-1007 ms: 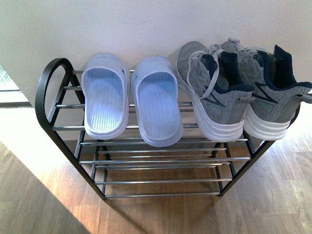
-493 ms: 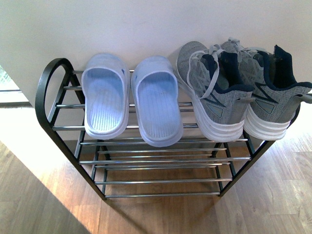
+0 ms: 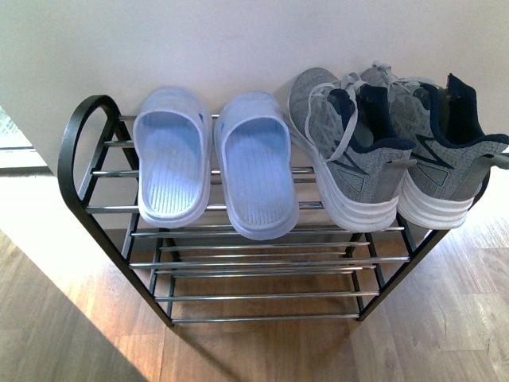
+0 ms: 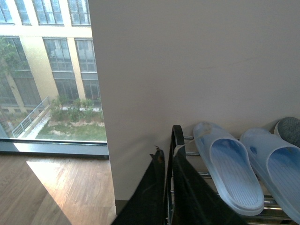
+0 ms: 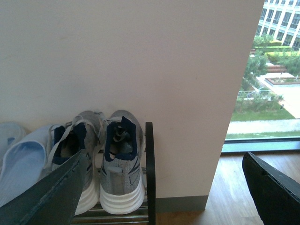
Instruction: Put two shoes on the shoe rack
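Front view: slides (image 3: 215, 163) and sneakers (image 3: 390, 151) atop rack (image 3: 79, 151), frame centre. Right gripper (image 5: 159, 187) fingers wide apart, sneakers just beyond; left gripper (image 4: 165, 197) state unclear.

Domestic entryway or apartment interior — wood-plank floor (image 3: 445, 318), plain pale wall (image 3: 238, 40), shoe rack (image 3: 262, 263) holding slides (image 3: 211, 163) and sneakers (image 3: 390, 147), floor-length window (image 4: 47, 70) overlooking multi-storey buildings and a planted courtyard — an upper-floor dwelling.

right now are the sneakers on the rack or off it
On it: both grey sneakers sit upright on the shoe rack top tier, beside the blue slides.
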Available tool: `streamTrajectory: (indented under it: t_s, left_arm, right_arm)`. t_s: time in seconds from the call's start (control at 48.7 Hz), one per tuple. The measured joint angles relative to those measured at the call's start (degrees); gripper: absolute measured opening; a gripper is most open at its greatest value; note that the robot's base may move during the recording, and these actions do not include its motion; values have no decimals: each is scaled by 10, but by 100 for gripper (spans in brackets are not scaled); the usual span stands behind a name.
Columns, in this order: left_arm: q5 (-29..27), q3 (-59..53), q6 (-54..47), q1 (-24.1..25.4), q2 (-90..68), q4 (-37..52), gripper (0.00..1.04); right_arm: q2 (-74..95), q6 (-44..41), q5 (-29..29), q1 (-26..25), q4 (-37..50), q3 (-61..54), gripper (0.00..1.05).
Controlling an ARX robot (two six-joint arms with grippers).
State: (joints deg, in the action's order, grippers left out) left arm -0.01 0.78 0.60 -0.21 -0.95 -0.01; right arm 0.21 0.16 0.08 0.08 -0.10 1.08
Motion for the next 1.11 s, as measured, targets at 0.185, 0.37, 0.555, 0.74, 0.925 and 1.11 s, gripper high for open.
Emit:
streamTrajectory:
  t_s: [0.185, 0.37, 0.555, 0.74, 0.925, 1.11]
  left_arm:
    - [0, 0, 0, 0, 0, 0, 46]
    - [0, 0, 0, 0, 0, 0, 85]
    - [0, 0, -2, 0, 0, 0, 95]
    - [-2, 0, -1, 0, 0, 0, 95]
    - [0, 0, -2, 0, 0, 0, 95]
    - [0, 0, -2, 0, 0, 0, 95]
  right_arm:
    - [0, 0, 0, 0, 0, 0, 96]
    - [0, 0, 0, 0, 0, 0, 96]
    - [0, 0, 1, 0, 0, 0, 96]
    - [0, 0, -2, 0, 0, 0, 96]
    - [0, 0, 1, 0, 0, 0, 96]
    - [0, 0, 0, 0, 0, 0, 96]
